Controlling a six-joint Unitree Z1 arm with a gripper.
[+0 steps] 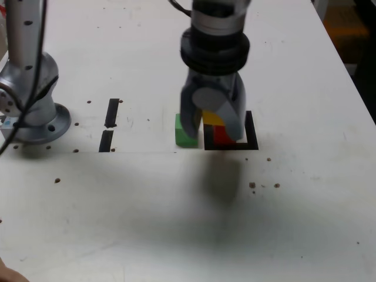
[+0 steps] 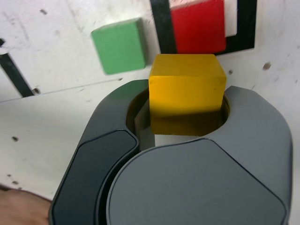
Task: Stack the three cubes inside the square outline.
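3 cubes in view: 1 red (image 1: pixel 221 136), 1 yellow (image 1: pixel 212 118), 1 green (image 1: pixel 184 131), all same size. 1 square outline (image 1: pixel 252 130), black tape w/ white inside, and 2 short black tape strips (image 1: pixel 112 113) set end to end, well apart from it toward the exterior view's left. 1 arm base (image 1: pixel 34 111) at the exterior view's far left. My gripper (image 1: pixel 213 124) points down over the outline, jaws clamped on the yellow cube; wrist view shows the yellow cube (image 2: pixel 186 85) seated between the two jaw tips, its top face & front face visible, edges roughly parallel to the tape lines. Cubes have no long axis; each sits square, faces flat, none tilted as far as I can tell. Red cube (image 2: pixel 198 26) rests on the table (image 1: pixel 176 223) inside the outline (image 2: pixel 162 26), near the tape side closest to the green one, white strip showing on its other side. Yellow is held just above/beside red; can't tell if they touch. Green cube (image 2: pixel 119 45) sits on the table outside the outline, just beside its edge on the exterior view's left, apart from red w/ the tape between them. Small dark specks scattered on the white table
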